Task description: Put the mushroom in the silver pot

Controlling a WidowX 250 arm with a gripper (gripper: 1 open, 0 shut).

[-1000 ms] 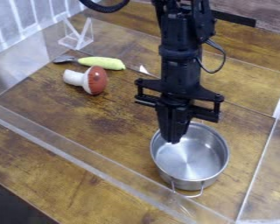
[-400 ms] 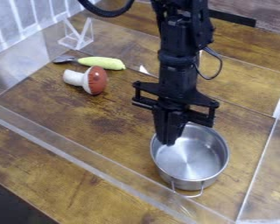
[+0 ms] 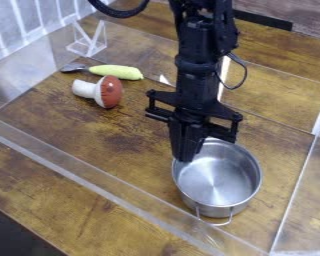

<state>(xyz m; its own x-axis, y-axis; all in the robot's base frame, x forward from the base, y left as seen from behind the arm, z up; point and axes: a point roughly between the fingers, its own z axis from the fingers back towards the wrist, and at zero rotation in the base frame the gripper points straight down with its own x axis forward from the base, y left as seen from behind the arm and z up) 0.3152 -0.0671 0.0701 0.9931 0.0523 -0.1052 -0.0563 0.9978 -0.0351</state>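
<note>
The mushroom, reddish-brown cap and white stem, lies on its side on the wooden table at the left. The silver pot stands at the lower right with nothing visible inside. My gripper hangs point-down over the pot's left rim, fingers pressed together and holding nothing. It is well to the right of the mushroom and apart from it.
A yellow-green banana-like piece lies just behind the mushroom. A clear stand sits at the back left. Low transparent walls border the wooden table along the front and left.
The gripper has shifted a little left and slightly up, from inside the pot toward its left rim. Mushroom and pot have not moved.
</note>
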